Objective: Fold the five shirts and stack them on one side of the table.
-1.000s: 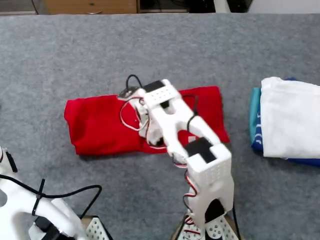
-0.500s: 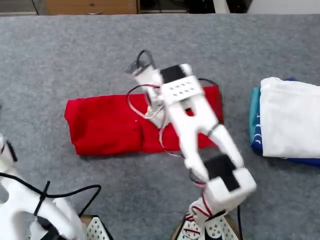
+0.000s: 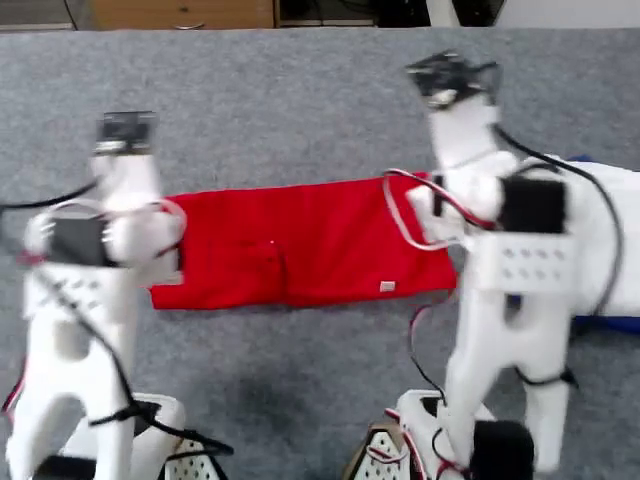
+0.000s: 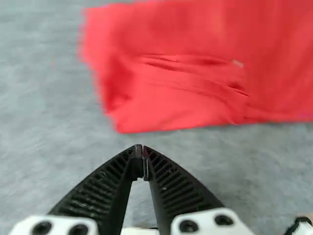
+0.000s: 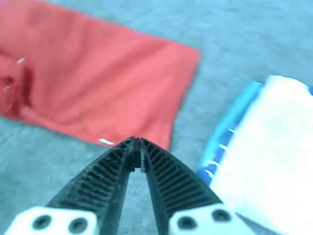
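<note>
Now note: the shirt (image 3: 300, 250) lies lengthwise between left gripper (image 4: 138, 151) and right gripper (image 5: 136, 143), both closed, empty, one per end.

The red shirt (image 3: 300, 250) lies flat between the left arm (image 3: 85, 290) and right arm (image 3: 520, 260).

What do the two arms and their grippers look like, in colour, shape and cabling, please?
Both the left arm and the right arm are boxy white plastic with black motor blocks and loose red, white and black cables. The left gripper and right gripper have black, ribbed, tapering fingers on white bases with screw holes.
</note>
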`<state>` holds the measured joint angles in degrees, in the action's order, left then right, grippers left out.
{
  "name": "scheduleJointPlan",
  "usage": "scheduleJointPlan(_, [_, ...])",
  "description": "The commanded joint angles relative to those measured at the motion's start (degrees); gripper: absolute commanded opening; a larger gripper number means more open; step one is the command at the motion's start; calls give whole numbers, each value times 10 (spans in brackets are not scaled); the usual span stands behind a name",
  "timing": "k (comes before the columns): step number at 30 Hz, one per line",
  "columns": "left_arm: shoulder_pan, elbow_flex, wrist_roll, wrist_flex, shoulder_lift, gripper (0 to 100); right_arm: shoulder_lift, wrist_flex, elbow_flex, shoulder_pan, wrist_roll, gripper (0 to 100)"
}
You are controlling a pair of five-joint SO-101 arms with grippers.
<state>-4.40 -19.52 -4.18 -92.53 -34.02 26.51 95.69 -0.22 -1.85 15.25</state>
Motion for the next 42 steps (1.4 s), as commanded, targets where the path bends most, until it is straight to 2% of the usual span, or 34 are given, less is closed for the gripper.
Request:
scheduleJointPlan(1, [-75,36,23,48,67,22,56,4,-22,-57,0,5])
scheduleJointPlan(7, [-163,141,36,60,196,23,137,4,-21,-95,0,5])
scheduleJointPlan(12, [-243,242,91,57,311,143,194,6,-15,-97,0,5])
scheduleJointPlan(15, [-273,310,106,55,376,159,225,7,7,-97,0,5])
scheduleJointPlan(29, [-363,621,108,55,658,165,378,3,142,-94,0,5])
scheduleJointPlan(38, [-389,771,108,58,758,165,406,2,159,-93,0,5])
scheduleJointPlan(42, [-400,824,140,60,793,172,407,2,159,-93,0,5])
